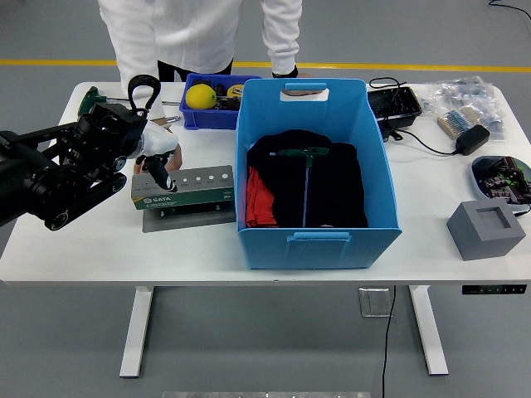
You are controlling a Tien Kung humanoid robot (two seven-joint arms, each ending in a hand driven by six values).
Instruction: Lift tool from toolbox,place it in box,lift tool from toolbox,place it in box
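Just now my left hand (153, 162) hovers over the left end of the green toolbox (182, 191) on the desk (99, 240), fingers curled downward, one dark fingertip touching its top; I cannot tell whether it grips anything. Right beside the toolbox stands the blue box (319, 240), where a T-handle tool (305, 178) already lies on dark cloth.
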